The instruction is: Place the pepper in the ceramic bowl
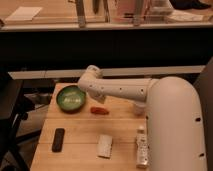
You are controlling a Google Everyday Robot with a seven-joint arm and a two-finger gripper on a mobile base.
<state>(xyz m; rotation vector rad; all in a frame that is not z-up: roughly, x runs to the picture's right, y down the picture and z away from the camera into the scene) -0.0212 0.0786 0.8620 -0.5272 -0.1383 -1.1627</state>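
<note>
Now our gripper [101, 102] hovers just above the pepper [99, 110], right of the ceramic bowl [71, 98]; we cannot tell its state.

Warm, fairly dim light fell from above, turning the wooden table [120, 135] amber and leaving the band behind it nearly black. The white arm [125, 90] was brightest (almost washed out along its top). The gripper [99, 99], just above the pepper [99, 110], sat in the arm's shade. Everything looked soft; the ceramic bowl [71, 97] showed a pale sheen inside.
</note>
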